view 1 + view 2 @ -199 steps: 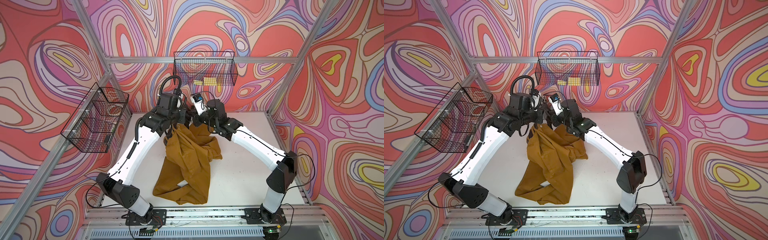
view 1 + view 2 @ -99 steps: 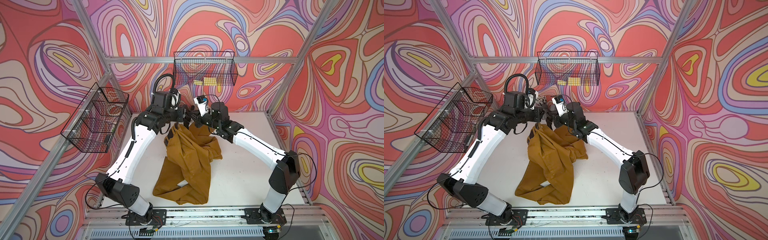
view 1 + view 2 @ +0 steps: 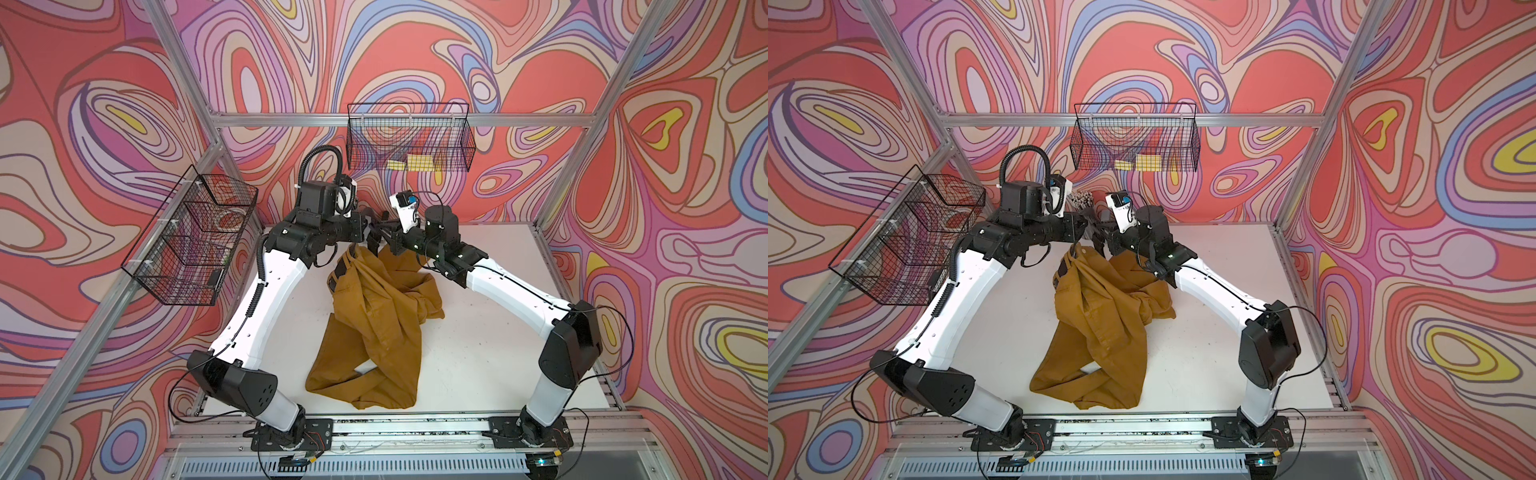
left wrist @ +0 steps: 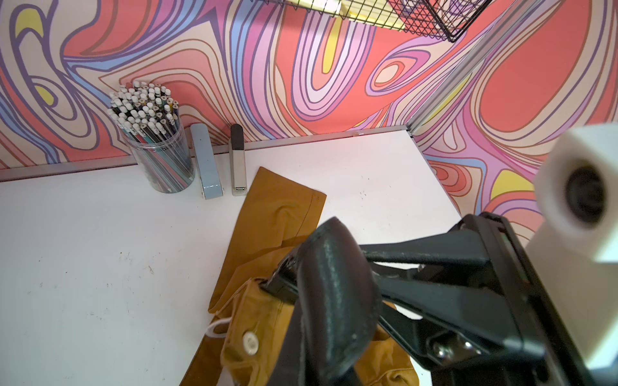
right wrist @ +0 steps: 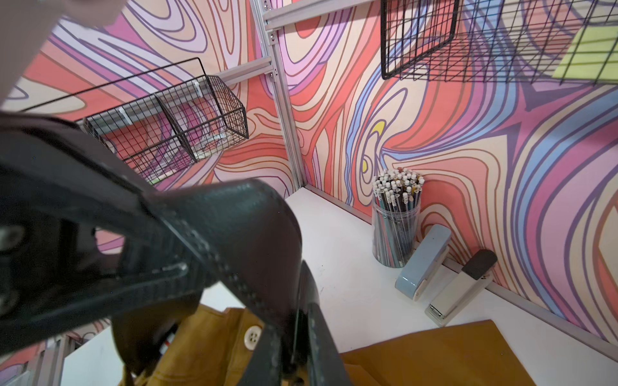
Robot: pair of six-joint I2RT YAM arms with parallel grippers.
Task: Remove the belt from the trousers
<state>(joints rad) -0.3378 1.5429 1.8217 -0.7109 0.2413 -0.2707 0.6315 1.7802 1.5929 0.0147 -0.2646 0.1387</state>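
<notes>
- Mustard cloth, one pair of trousers [image 3: 374, 316]: the legs lie crumpled and crossed on the white tabletop [image 3: 478, 332]. The waist end is lifted clear of it at the back, between the two arms. A pale button [image 4: 250, 341] shows at the waistband.
- Black leather-look belt [image 4: 334, 284], stitched along its edges: one stretch is bowed up in a tight arch above the waistband, close in front of both wrist cameras. The remainder appears threaded in the waistband, where it shows dark in both top views. The buckle cannot be made out.
- Left gripper [image 3: 368, 232]: jaws closed tight, by the look of it on the belt beside the arch. The raised waist seems to hang from that hold.
- Right gripper [image 3: 390, 237]: nose to nose with the left one at the arch. The jaws are close together, but whether they pinch the strap or stand just off it cannot be told.
- Handling, belt: judged light, limp along its length, yet springy enough to hold a bow. The smooth face would likely slide through a loose pinch. Best taken flat across its width, close to where it leaves a loop, and drawn along the waistband line.
- Handling, trousers: soft and light, with no stiffness. They would likely bunch and ride along with the belt unless the waistband is pinned beside the loop being cleared.
- Sundries: pen cup [image 4: 157, 160] and two staplers [image 4: 207, 167] stand at the back wall. A trouser hem lies just beside them.
</notes>
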